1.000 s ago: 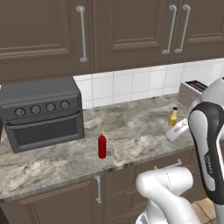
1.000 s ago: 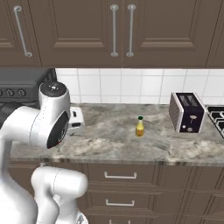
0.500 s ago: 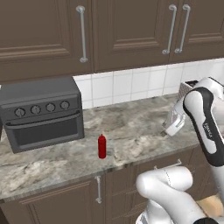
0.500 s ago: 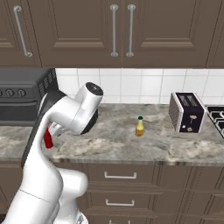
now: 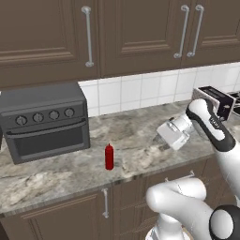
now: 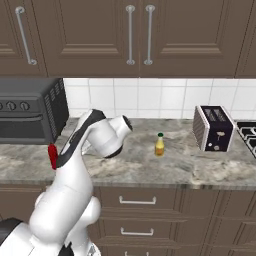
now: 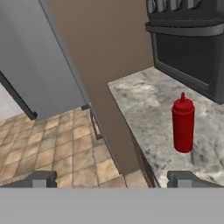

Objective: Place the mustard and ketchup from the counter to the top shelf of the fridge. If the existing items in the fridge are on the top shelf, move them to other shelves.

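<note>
- Fingers (image 7: 111, 179): two dark tips at the bottom edge of the hand view, spread as wide as they go, with nothing between them. The left tip sits over the tiled floor, the right tip over the table edge.
- Hand (image 5: 172, 134): white block at centre right of the left base view, hanging above the table and facing toward the frame's left.
- Ketchup (image 7: 183, 124): red squeeze bottle, upright on the table near its front edge, at right of centre in the hand view, above the right finger tip and apart from it. It stands at lower centre of the left base view (image 5: 109, 157), well to the left of the hand. In the right base view it is a red sliver (image 6: 52, 156) at the left, mostly behind the arm.
- Mustard (image 6: 159, 145): small yellow bottle with a dark cap, upright on the table at centre of the right base view, between the arm and the toaster.
- Table (image 5: 56, 180): grey mottled stone top over brown cabinet fronts with metal handles.
- Toaster oven (image 5: 44, 120): dark grey box with four knobs, at the left of the left base view, behind and left of the ketchup.
- Toaster (image 6: 214, 128): dark, two slots, at the right of the right base view, well right of the mustard.
- Fridge (image 7: 30, 65): grey panel at upper left of the hand view, beyond the table's end.
- Floor (image 7: 48, 148): tan tiles, lower left of the hand view.
- Upper cabinets (image 6: 135, 35): brown doors with long bar handles along the top, above a white tile backsplash.
</note>
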### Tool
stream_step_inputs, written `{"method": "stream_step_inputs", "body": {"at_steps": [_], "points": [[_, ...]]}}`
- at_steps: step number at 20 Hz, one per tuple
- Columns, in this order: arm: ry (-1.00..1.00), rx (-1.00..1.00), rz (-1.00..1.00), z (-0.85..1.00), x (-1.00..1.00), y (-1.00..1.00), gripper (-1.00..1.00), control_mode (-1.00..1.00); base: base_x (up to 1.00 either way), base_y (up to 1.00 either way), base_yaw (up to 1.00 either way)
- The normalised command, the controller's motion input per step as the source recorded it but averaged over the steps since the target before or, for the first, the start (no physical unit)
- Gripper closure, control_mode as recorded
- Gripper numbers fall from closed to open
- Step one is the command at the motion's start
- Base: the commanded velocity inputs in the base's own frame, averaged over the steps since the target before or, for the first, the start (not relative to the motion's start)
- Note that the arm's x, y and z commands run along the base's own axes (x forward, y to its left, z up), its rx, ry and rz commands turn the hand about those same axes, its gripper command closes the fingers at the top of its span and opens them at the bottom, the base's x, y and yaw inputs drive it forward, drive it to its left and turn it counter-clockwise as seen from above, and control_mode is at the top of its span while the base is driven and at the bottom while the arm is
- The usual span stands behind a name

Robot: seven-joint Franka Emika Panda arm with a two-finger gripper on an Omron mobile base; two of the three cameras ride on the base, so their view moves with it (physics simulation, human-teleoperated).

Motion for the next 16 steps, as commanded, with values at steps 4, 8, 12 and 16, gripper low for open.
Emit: {"method": "stream_step_inputs", "body": {"at_steps": [4,8,12,16], "points": [[0.0,0.23,0.07,-0.34,0.06,0.73,-1.0,-1.0,0.0,0.0,0.0],[0.0,0.06,0.0,-0.14,0.01,0.78,-1.0,-1.0,0.0,0.0,0.0],[0.0,0.0,0.0,0.0,0.08,0.57,-1.0,-1.0,0.0,0.0,0.0],[-0.02,0.0,0.0,-0.04,0.06,0.31,-1.0,-1.0,0.0,0.0,0.0]]}}
